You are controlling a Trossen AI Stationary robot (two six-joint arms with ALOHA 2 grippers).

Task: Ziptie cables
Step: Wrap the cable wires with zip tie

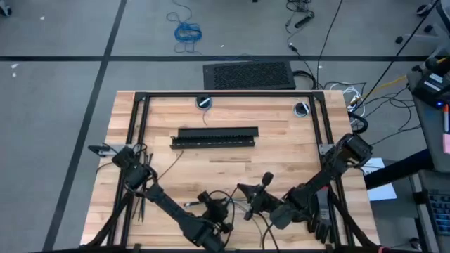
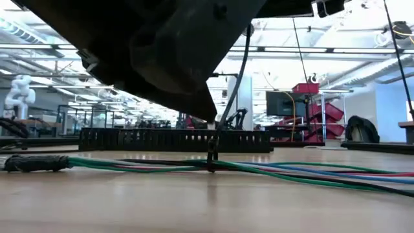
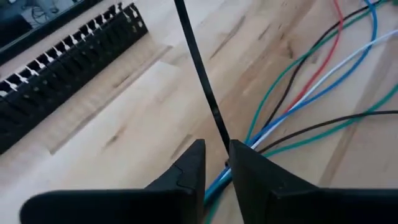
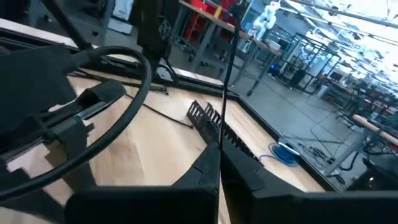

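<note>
Left end effector (image 3: 216,163) sits low over the counter (image 1: 281,144), fingers nearly together, clamped on the ziptie (image 3: 198,68) right where it meets the cables (image 3: 311,93). Right end effector (image 4: 219,163) is pinched together on the ziptie's upright tail. Cables lie flat at the near middle of the counter, splayed toward one end. Judged light, limp and slippery, so the wires will slide apart; hold at the gathered section near the tie. Ziptie is thin, springy, smooth: grip the tail close to the head. Black slotted bar (image 1: 214,136) lies beyond
</note>
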